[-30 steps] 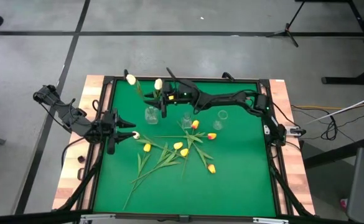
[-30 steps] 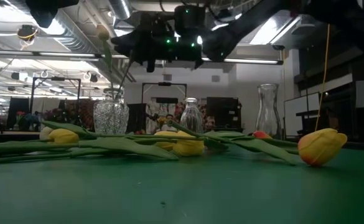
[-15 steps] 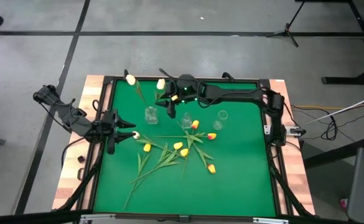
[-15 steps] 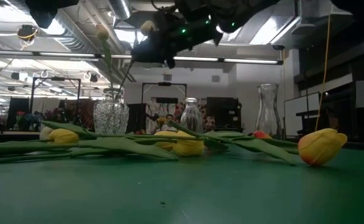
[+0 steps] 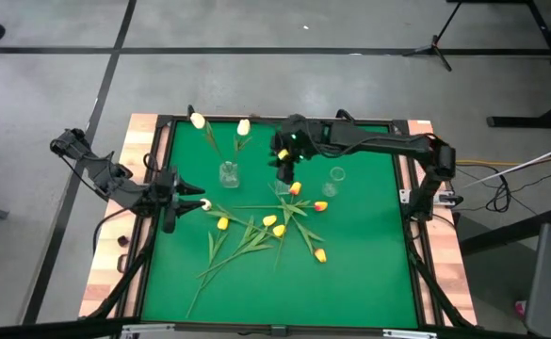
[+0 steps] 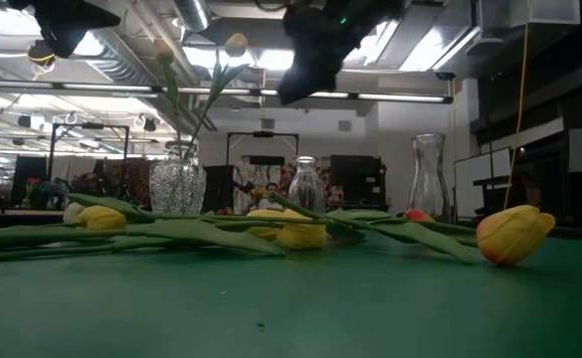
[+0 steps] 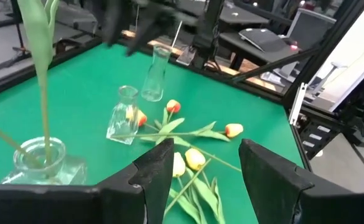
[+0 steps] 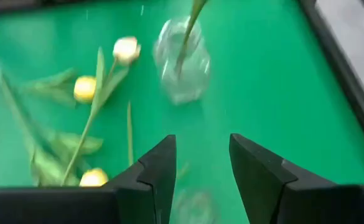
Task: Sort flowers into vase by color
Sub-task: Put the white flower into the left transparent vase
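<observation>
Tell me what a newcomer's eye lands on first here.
The loose tulips strewn in a tangle across the middle of the green table. Behind them, two white tulips stand in the left glass vase, and the right hand hangs open and empty above the middle vase.

Right wrist view smeared, vase [image 8: 183, 59] blurred; low view crops the arm [image 6: 320, 45] overhead.
</observation>
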`<state>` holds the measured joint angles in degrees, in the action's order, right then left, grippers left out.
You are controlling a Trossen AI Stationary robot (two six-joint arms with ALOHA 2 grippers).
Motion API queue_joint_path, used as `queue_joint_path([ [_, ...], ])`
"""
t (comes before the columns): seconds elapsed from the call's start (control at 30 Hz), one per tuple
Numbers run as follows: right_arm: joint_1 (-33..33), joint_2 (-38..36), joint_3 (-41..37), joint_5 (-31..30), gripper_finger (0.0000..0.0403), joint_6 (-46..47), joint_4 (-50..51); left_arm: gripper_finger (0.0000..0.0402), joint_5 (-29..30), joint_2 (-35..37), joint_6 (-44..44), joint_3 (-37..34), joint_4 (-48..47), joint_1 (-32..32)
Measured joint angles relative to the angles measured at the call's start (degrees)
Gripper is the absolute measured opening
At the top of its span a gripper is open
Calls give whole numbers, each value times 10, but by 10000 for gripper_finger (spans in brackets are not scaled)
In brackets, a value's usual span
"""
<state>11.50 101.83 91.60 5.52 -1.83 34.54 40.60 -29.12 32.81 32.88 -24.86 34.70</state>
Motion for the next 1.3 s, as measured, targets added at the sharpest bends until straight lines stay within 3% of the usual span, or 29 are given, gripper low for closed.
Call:
queue_joint_path([
  [0.1, -36, -14, -1, -54, 150, 8, 53, 179, 0, -1, 1, 0, -2, 0],
  [0.23, -90, -14, -25, -99, 150, 18, 40, 179, 0, -4, 1, 0, -2, 0],
  [0.53, -146, 1, -157, -201, 150, 69, -264, 179, -2, -10, 5, 0, -2, 0],
  [0.63, -145, 25, -181, -204, 150, 83, -332, 179, -2, -13, 11, 0, -3, 0],
  [0.93, -149, 117, -185, -186, 150, 120, -393, 179, -10, -31, 12, 0, -5, 0],
  [1.3, -154, 163, -181, -195, 150, 108, -488, 179, -7, -36, 12, 0, -5, 0],
])
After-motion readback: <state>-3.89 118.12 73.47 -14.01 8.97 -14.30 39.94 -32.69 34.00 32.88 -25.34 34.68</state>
